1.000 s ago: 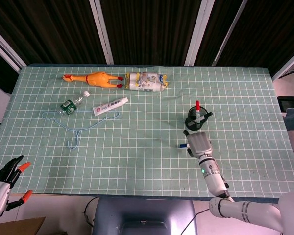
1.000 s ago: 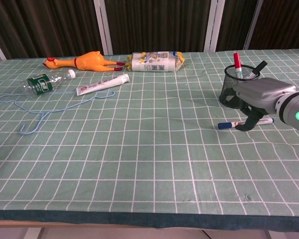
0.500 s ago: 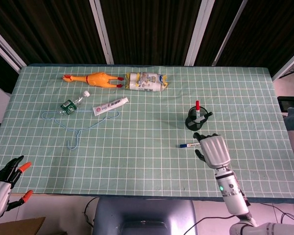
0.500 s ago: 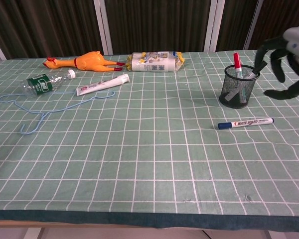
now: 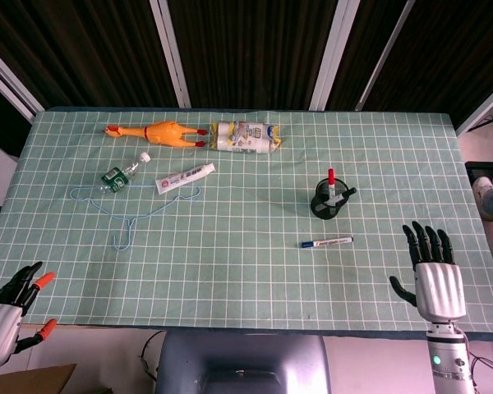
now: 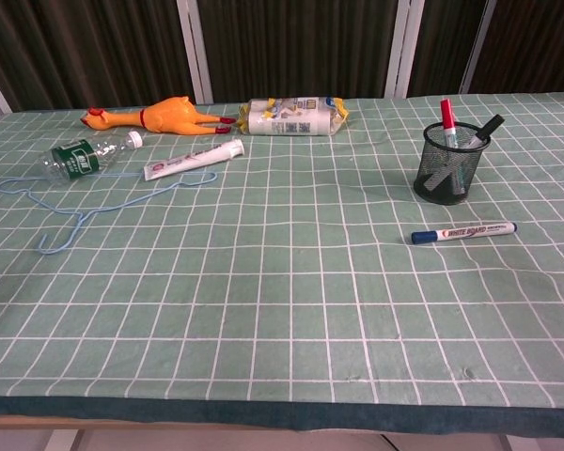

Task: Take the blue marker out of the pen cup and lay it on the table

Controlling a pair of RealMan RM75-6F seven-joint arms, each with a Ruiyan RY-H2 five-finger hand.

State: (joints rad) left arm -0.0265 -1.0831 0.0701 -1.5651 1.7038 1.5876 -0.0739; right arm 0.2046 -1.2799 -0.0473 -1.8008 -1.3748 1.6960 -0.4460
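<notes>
Your right hand [image 5: 435, 275] hovered near the surface [image 5: 230, 271] edge, fingers spread, holding nothing. The blue marker [image 5: 326, 242] lay flat on the surface, ahead and to the left of that hand, just in front of the pen cup [image 5: 327, 205]. Your left hand [image 5: 6, 308] sat off the corner, fingers apart, empty. The laying-down step looked finished; the next move called only for parking the arm.

I read the table cover [image 6: 263, 310] as matt green cloth with a white grid, slightly wrinkled. Pen cup [image 6: 450, 167] is black wire mesh, looks like metal. Blue marker [image 6: 463, 231] has a smooth white plastic barrel, mild sheen. Bottle [image 6: 83, 155] is clear glossy plastic. Chicken toy [image 6: 160, 116] looks rubbery. Right hand [image 5: 435, 279] has a pale grey smooth shell and matt black fingers [image 5: 425, 240].
</notes>
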